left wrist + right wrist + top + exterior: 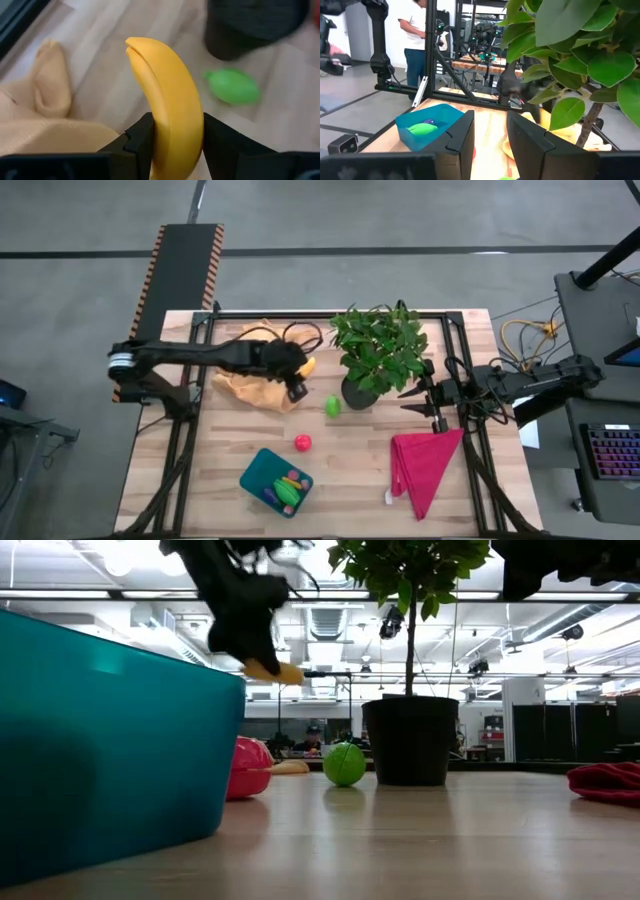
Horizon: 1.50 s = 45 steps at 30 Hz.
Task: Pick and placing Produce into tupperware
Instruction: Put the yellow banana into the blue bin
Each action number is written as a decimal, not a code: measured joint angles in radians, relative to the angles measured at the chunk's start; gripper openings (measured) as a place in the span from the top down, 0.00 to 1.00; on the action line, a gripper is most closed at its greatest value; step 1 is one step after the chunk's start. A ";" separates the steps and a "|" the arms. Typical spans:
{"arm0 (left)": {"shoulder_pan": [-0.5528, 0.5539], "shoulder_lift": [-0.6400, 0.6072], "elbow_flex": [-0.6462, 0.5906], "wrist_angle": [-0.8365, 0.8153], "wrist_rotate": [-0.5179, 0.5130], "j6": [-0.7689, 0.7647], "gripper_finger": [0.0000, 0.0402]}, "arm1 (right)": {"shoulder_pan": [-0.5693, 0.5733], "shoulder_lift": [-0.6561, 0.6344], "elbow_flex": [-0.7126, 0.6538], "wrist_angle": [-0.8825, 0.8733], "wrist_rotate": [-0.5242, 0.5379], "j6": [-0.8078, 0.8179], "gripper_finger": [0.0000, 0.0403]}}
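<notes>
A yellow banana (165, 80) is held up by my left gripper (299, 383), which is shut on it over the edge of the orange-yellow cloth (255, 385). In the low view the banana (276, 671) hangs well above the table. A green fruit (333, 406) and a red-pink one (302, 443) rest on the wood. The teal tupperware (275, 481) stands near the front with green and other small produce inside. My right gripper (428, 402) waits open beside the potted plant, nothing between its fingers (465, 132). My left gripper pinches the banana's two flat sides (172, 137) between its two fingers (137, 142), about halfway along the banana. The fingers slant down from the table's left. The banana is lifted clear, and its free end (137, 47) sticks out beyond the fingertips.
A leafy potted plant (375, 355) stands at the table's middle back, its dark pot (410, 740) close to the green fruit. A magenta cloth (425, 465) lies at the front right. Bare wood lies between the tupperware and the red-pink fruit. People stand in the room beyond.
</notes>
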<state>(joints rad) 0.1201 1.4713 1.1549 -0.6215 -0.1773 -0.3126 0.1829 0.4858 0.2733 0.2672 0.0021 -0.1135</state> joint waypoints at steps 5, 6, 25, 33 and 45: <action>-0.114 -0.104 0.000 -0.084 0.000 -0.147 0.70 | 0.000 -0.001 0.000 0.002 0.000 -0.002 0.74; -0.138 -0.122 0.000 -0.099 0.000 -0.187 0.70 | 0.000 0.000 0.000 0.005 0.000 -0.003 0.75; -0.550 -0.028 0.005 -0.129 -0.123 -0.748 0.69 | 0.000 0.002 0.000 0.003 0.000 0.061 0.76; -0.668 0.062 0.047 -0.122 -0.125 -0.985 0.69 | 0.000 0.002 0.000 -0.006 0.000 0.061 0.76; -0.820 0.142 0.108 -0.121 -0.178 -1.250 0.69 | 0.000 0.002 0.000 -0.010 -0.001 0.062 0.77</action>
<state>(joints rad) -0.6997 1.6128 1.2625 -0.7429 -0.3556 -1.5623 0.1827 0.4877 0.2733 0.2577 0.0013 -0.0517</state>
